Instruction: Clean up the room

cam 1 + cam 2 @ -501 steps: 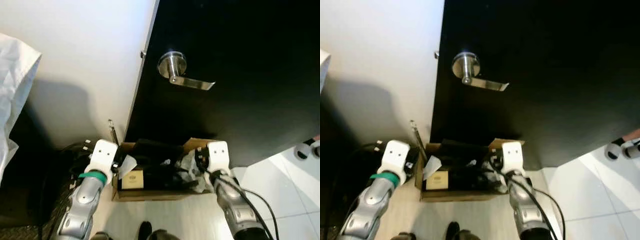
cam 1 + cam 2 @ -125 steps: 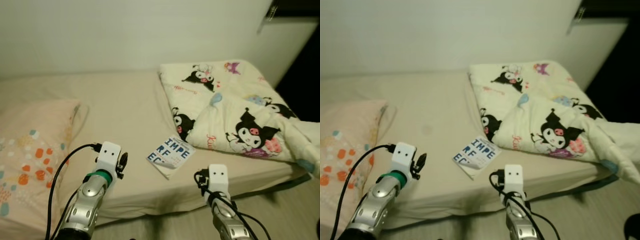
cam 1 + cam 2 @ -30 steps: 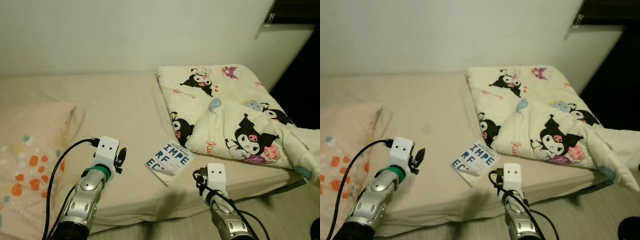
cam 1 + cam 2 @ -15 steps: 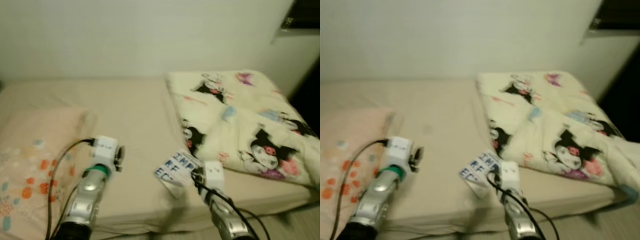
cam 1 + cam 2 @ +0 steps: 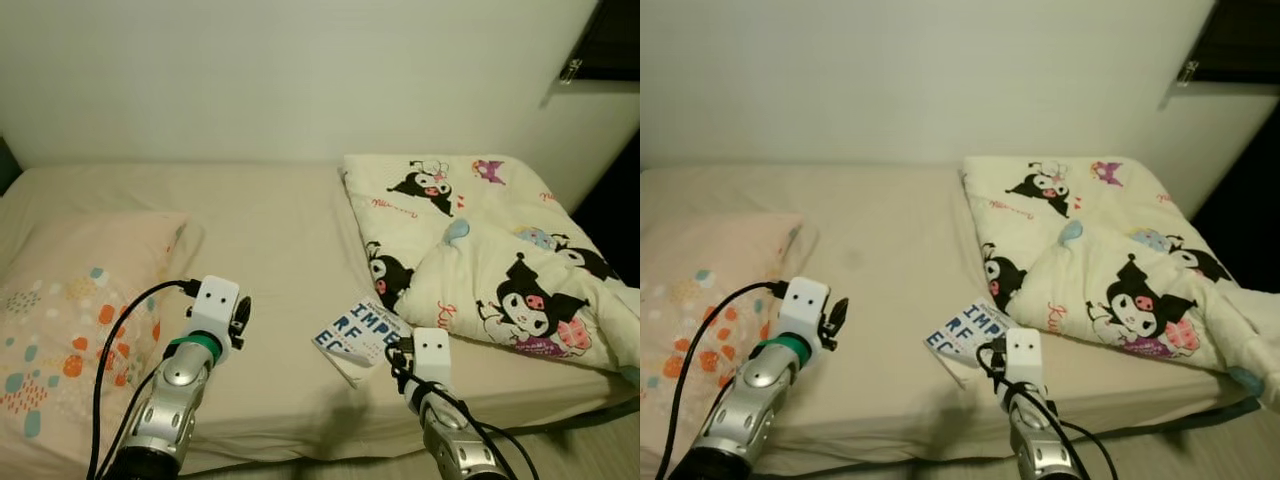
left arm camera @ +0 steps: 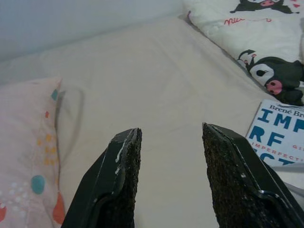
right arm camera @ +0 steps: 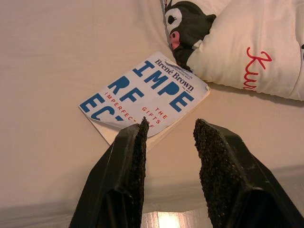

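Both jaws parted, empty; right gripper point(image 7: 168, 142) over book point(image 7: 145, 97), title legible.

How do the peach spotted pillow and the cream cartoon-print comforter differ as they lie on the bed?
The peach spotted pillow lies flat and smooth on the robot's left; the cream cartoon-print comforter is bunched in folds on its right. The pillow bears coloured dots, the comforter black cartoon characters. Both rest on the beige bed.

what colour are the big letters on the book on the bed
Blue, on the white paperback book's cover, with smaller red lettering between the rows. Clearest in the right wrist view.
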{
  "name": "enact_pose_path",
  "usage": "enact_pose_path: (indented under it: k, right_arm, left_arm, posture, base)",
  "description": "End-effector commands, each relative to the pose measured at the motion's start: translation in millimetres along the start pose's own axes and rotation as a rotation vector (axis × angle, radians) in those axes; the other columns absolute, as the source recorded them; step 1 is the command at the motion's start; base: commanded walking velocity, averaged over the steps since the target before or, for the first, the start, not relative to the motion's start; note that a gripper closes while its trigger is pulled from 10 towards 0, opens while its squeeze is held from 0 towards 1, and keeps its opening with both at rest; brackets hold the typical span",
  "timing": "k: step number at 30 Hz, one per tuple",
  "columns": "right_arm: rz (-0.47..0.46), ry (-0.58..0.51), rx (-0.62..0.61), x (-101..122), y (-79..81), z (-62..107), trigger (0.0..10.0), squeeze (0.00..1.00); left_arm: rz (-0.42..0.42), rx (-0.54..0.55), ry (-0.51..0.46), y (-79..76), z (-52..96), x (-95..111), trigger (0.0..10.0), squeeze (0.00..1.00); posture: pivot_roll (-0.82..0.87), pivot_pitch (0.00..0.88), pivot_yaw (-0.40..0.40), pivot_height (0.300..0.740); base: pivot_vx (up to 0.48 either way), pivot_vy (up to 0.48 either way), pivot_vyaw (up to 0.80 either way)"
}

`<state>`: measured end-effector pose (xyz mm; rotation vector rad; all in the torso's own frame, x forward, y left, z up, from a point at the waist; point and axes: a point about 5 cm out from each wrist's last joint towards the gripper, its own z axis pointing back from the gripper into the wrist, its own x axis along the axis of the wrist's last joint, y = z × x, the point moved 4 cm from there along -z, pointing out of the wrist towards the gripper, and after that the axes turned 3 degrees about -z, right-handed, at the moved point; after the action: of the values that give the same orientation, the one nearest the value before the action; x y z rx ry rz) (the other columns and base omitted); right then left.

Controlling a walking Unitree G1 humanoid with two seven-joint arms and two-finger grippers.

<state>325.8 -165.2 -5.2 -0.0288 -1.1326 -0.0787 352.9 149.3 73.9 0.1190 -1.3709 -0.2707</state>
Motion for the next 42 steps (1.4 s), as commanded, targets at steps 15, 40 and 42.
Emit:
enact_pose_path:
  k: [15, 40, 42]
  right_arm:
    - [-0.015, 0.026, -0.005, -8.2, -2.1, 2.3, 10.0, 0.0]
    - [-0.042, 0.03, -0.002, -7.0, -2.9, 2.3, 10.0, 0.0]
    - [-0.041, 0.03, -0.001, -7.3, -2.8, 2.5, 10.0, 0.0]
  left_arm:
    - [-0.003, 0.004, 0.054, -1.9, 2.6, -13.3, 10.0, 0.0]
    - [-0.007, 0.025, 0.076, -2.0, 5.8, -19.3, 10.0, 0.0]
    - [-0.006, 0.026, 0.075, -2.1, 6.0, -19.2, 10.0, 0.0]
  posture:
    - [0.13, 0.0, -0.009, 0.74]
    - [0.13, 0.0, -0.016, 0.655]
    - [0.13, 0.0, -0.016, 0.65]
  base:
    - [0.0, 0.0, 0.0]
    - [0.0, 0.0, 0.0]
    - [0.0, 0.0, 0.0]
